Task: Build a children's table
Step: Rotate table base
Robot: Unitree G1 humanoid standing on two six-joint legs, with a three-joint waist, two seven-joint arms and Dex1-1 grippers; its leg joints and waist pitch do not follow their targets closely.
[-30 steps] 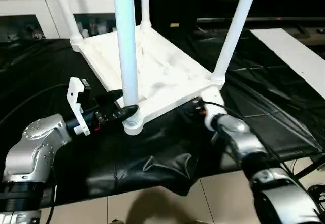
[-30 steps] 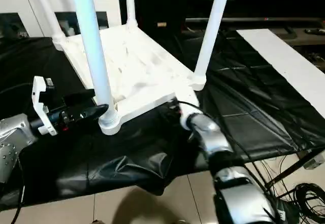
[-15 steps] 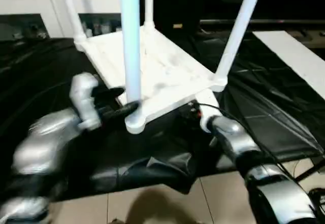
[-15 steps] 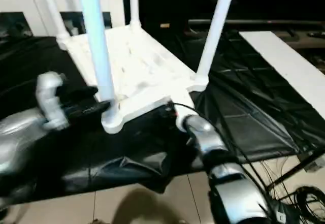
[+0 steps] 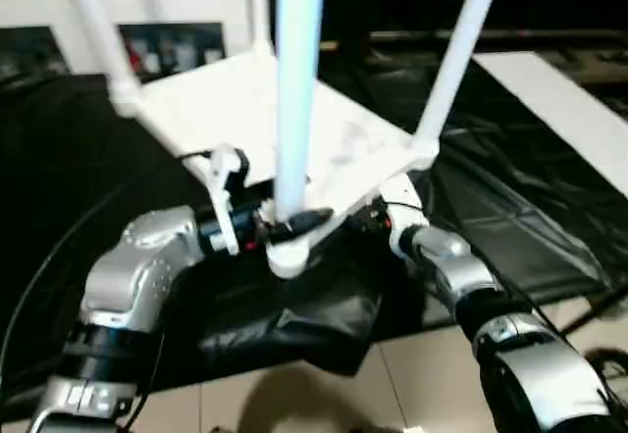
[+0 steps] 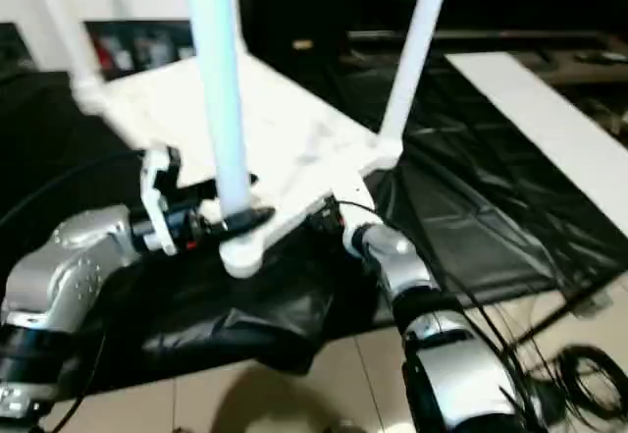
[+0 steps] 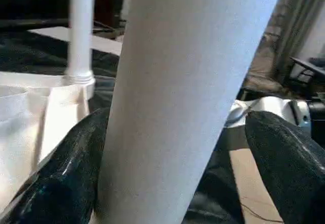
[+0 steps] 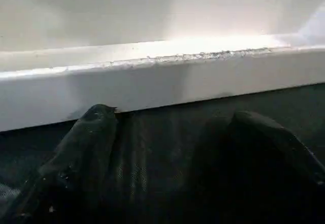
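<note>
Fingers of L gripper (image 7: 167,148) sit wide around near leg (image 5: 294,89) at its socket, R gripper (image 8: 167,148) open w/ tips by tabletop (image 8: 152,76) edge; squeeze low & keep leg plumb while seating.

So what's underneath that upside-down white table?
A black sheet lies under the table and hangs crumpled over the near edge. What the sheet rests on is covered, so I cannot tell.
</note>
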